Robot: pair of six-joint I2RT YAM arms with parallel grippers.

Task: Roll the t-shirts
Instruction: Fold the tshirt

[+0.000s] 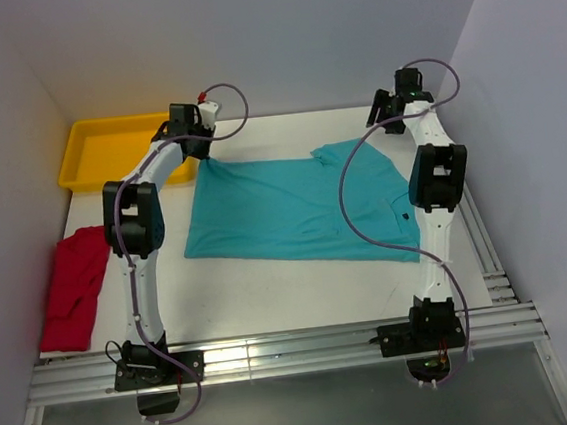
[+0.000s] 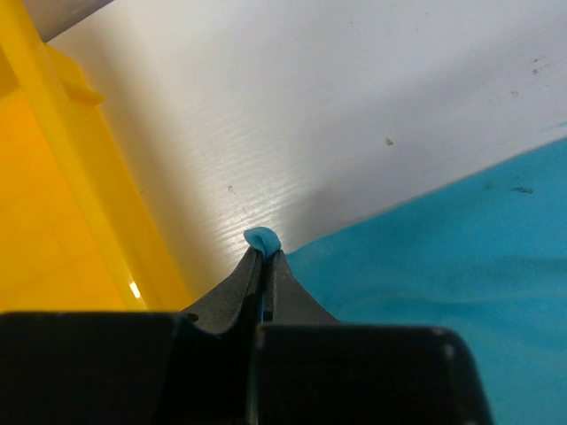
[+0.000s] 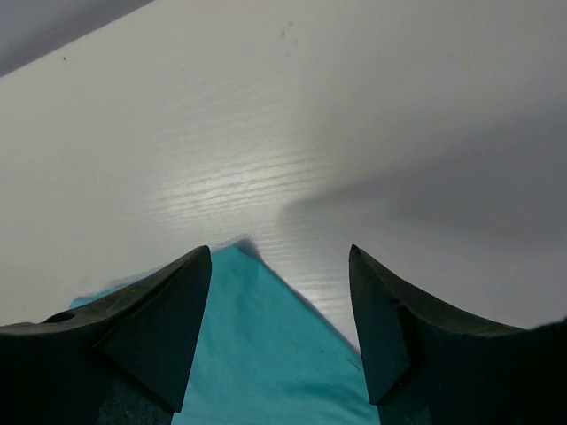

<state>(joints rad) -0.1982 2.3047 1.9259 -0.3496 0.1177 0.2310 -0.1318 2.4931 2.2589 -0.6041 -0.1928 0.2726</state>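
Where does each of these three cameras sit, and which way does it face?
Top external: fixed above and behind the arms, looking down on the table; left arm, right arm, teal t-shirt, red t-shirt and yellow tray show.
Left wrist: on the left arm, looking along the left gripper, shut on the teal t-shirt's corner.
Right wrist: on the right arm, looking down past the open right gripper at another teal corner.
Shared: all see the teal t-shirt; top and left wrist see the yellow tray.
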